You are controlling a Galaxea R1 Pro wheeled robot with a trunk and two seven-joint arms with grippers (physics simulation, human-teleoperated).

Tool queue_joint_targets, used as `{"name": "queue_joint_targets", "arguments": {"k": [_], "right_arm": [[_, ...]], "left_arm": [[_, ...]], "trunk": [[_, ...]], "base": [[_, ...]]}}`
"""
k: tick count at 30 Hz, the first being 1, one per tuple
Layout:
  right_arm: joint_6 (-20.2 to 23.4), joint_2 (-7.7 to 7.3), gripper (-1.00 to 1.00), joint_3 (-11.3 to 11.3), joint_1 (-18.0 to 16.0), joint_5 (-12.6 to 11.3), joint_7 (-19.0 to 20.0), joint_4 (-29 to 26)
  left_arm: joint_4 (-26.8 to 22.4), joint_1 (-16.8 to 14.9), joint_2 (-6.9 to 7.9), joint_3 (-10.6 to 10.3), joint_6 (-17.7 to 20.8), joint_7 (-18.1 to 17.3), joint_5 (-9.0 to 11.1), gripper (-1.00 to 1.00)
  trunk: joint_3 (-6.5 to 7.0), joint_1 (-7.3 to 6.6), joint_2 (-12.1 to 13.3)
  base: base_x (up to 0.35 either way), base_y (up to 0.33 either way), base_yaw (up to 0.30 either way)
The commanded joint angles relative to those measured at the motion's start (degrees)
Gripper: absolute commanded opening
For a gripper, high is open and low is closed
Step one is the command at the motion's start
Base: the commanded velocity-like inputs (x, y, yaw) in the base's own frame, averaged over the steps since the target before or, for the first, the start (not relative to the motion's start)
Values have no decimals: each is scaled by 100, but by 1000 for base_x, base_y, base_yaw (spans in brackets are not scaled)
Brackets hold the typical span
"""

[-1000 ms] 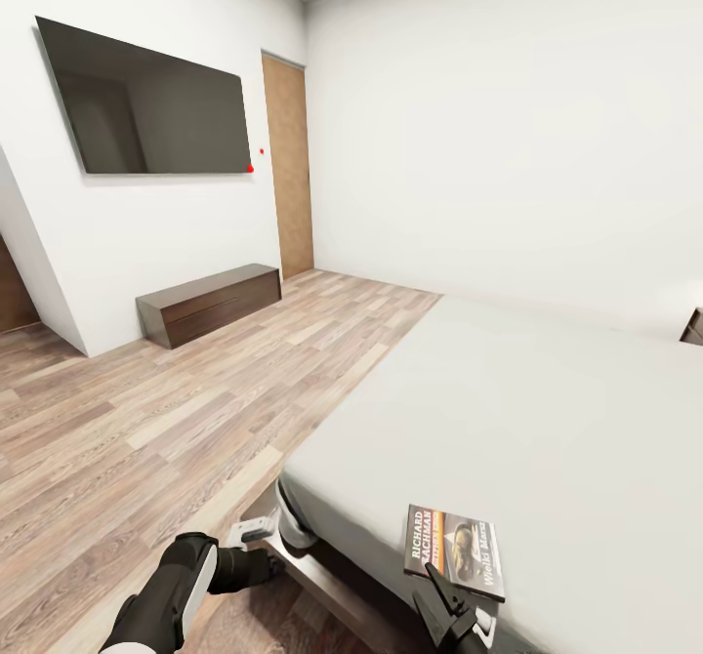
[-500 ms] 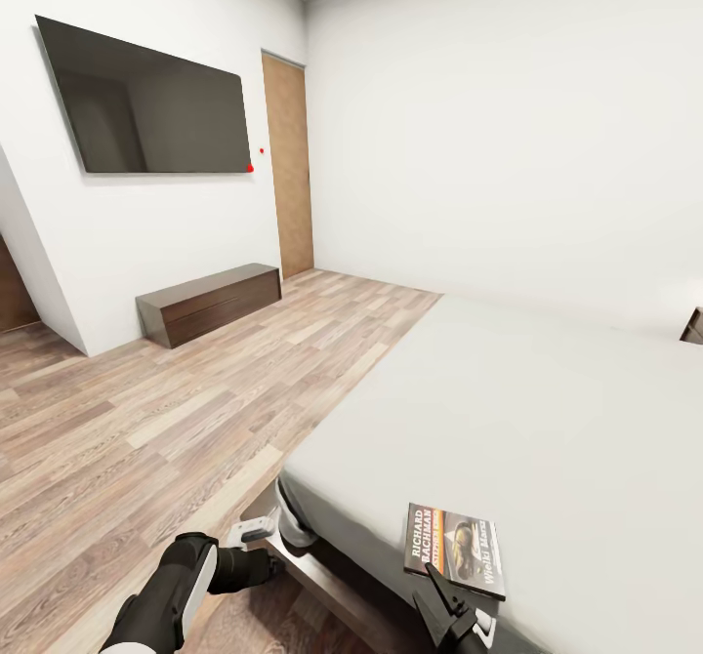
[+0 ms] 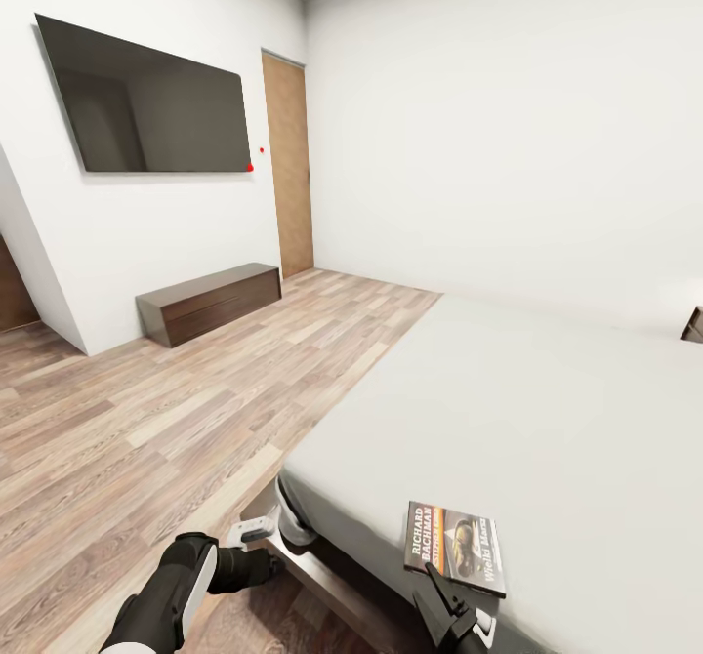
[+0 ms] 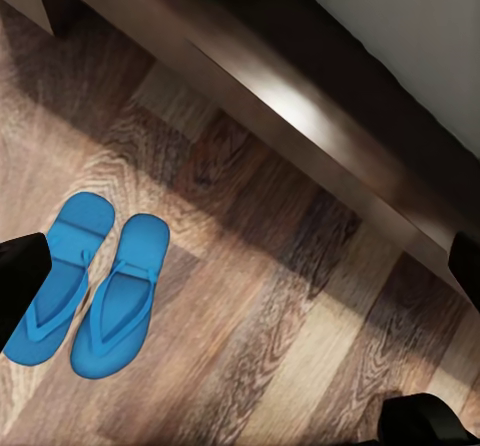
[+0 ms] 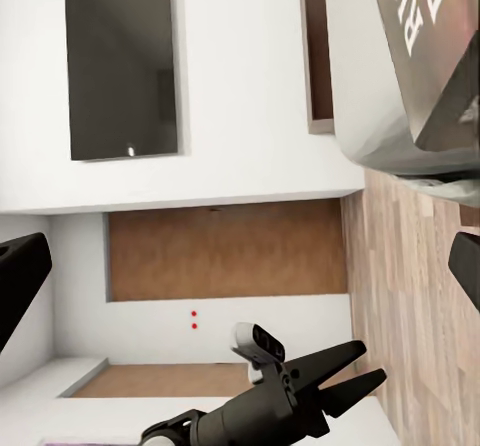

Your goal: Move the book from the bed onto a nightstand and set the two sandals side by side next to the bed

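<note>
The book [image 3: 455, 547] lies flat on the bed's pale grey mattress [image 3: 527, 410], close to its near edge; its dark cover shows an orange picture and white lettering. My right gripper [image 3: 441, 603] is open just short of the book, whose corner [image 5: 430, 36] lies ahead of the fingers. My left gripper [image 3: 268, 566] is open and low beside the dark bed frame [image 4: 300, 116]. Below it the two blue sandals [image 4: 55, 276] [image 4: 122, 296] lie side by side on the wood floor, a little away from the frame. Nothing is held between either gripper's fingers.
A black TV [image 3: 146, 98] hangs on the left wall above a long dark TV bench [image 3: 208, 303], with a brown door [image 3: 288, 166] beside them. Wood floor [image 3: 176, 420] stretches left of the bed. A dark wooden piece [image 3: 695, 325] shows at the right edge.
</note>
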Motion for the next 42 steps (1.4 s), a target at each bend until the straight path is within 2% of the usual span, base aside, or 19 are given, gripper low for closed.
{"name": "queue_joint_targets", "arguments": {"k": [1,4,24,32,42], "right_arm": [[60,1,100,39,-2,-60,15,-1],[60,1,100,39,-2,-60,15,-1],[60,-6,100,28,-2,-62,11,-1],[53,-16,100,-235,-2,-62,8,-10],[59,-17,100,-307,-2,-62,8,-18]], "left_arm": [[-8,-4,-8,33,22,-52,-59,100],[-5,-4,-8,32,22,-52,-59,100],[-4,-4,-8,34,22,-52,-59,100],[-3,-4,-8,32,22,-52,-59,100],[-4,-4,-8,33,22,-52,-59,100]], "trunk": [[-24,22,-44],[-78,88,-165],[-78,88,-165],[-78,88,-165],[-78,88,-165]], "base": [[0,0,0],[0,0,0],[0,0,0],[0,0,0],[0,0,0]]}}
